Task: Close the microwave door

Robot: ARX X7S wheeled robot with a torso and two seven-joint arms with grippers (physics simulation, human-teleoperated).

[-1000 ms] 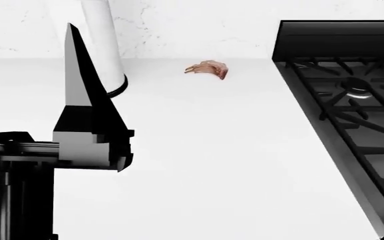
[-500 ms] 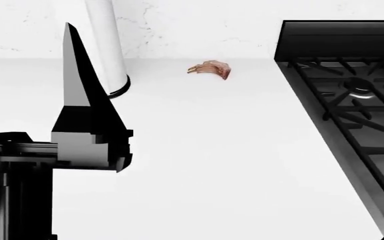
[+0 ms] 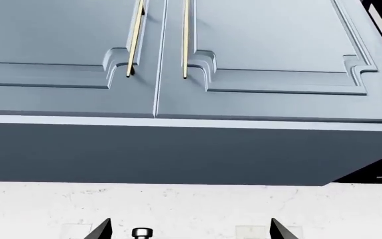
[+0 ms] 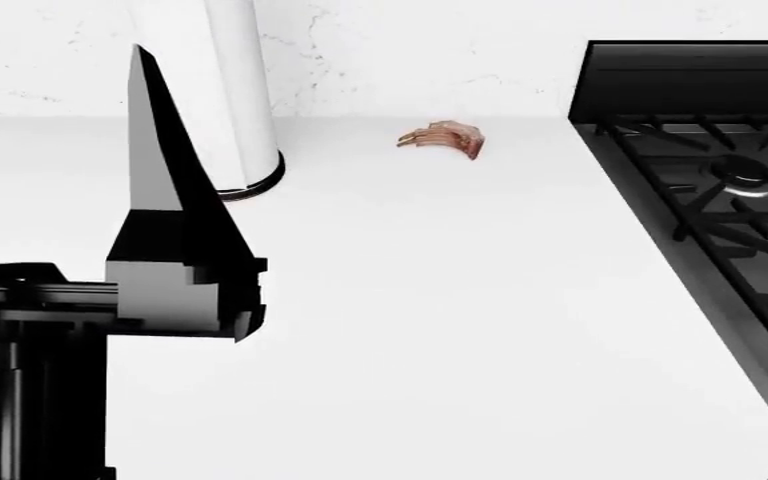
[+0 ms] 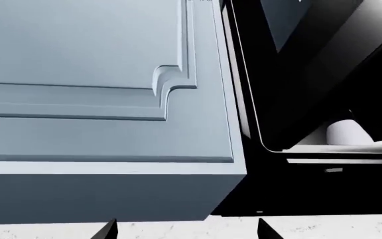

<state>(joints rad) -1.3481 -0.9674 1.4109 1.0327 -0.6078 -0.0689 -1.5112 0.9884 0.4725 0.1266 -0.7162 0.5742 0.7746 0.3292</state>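
**Microwave door open, closing not yet begun**

Progress looks close to nil, judging from the three views. The microwave (image 5: 324,99) appears in part at the right edge of the left wrist view and more fully in the right wrist view, filling the right half of that frame just beside the blue-grey wall cabinet (image 5: 105,84); its door (image 5: 244,79) seems to stand ajar, seen as a thin edge with a pale strip at the cabinet's side, and a lit interior with a pale rounded object shows at the lower right. Neither gripper touches it.

The right gripper (image 5: 185,228) shows only two dark fingertips at the bottom edge of its view, set wide apart and holding nothing. The left gripper (image 3: 189,229) is likewise spread and empty at the bottom of its frame, facing the cabinet doors and their brass handles (image 3: 185,40).

In the head view, the left arm (image 4: 177,250) stands at the left of the frame over a white counter (image 4: 464,330), with a small piece of food (image 4: 444,138) near the upper centre and a stove (image 4: 718,190) at the right. The microwave is out of that view. What remains is the whole job: reaching the door and pushing it shut.
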